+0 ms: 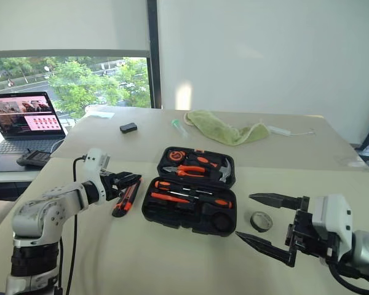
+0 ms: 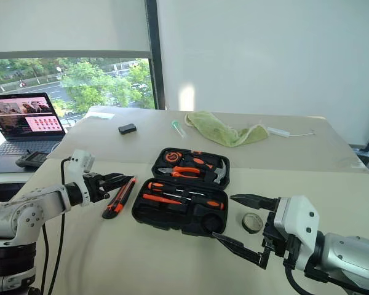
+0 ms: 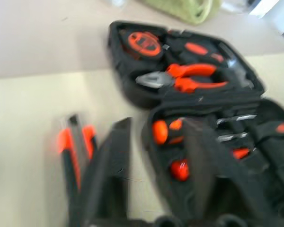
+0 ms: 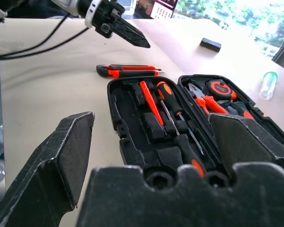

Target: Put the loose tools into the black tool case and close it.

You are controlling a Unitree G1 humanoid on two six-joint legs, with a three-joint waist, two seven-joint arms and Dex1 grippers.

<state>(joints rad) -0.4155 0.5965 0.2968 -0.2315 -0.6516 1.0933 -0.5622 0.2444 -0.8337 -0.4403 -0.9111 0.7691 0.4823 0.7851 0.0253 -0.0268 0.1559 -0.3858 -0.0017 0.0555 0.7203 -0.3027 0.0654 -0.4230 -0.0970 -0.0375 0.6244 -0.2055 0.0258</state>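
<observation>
1. The flat black plastic tool case (image 1: 190, 198) lies open in the middle of the beige table (image 1: 172, 258); closing it is still to do.
2. Two long black-and-orange screwdrivers (image 4: 177, 120) and a small red pen-like screwdriver (image 4: 150, 101) already sit in its near tray.
3. The black-and-orange utility knife (image 1: 126, 198) lies loose just left of the case, under the left gripper (image 1: 128, 180), whose fingers look parted and empty.
4. The small black tape roll (image 1: 261, 221) lies loose right of the case, between the right gripper's (image 1: 265, 222) widely spread fingers.
</observation>
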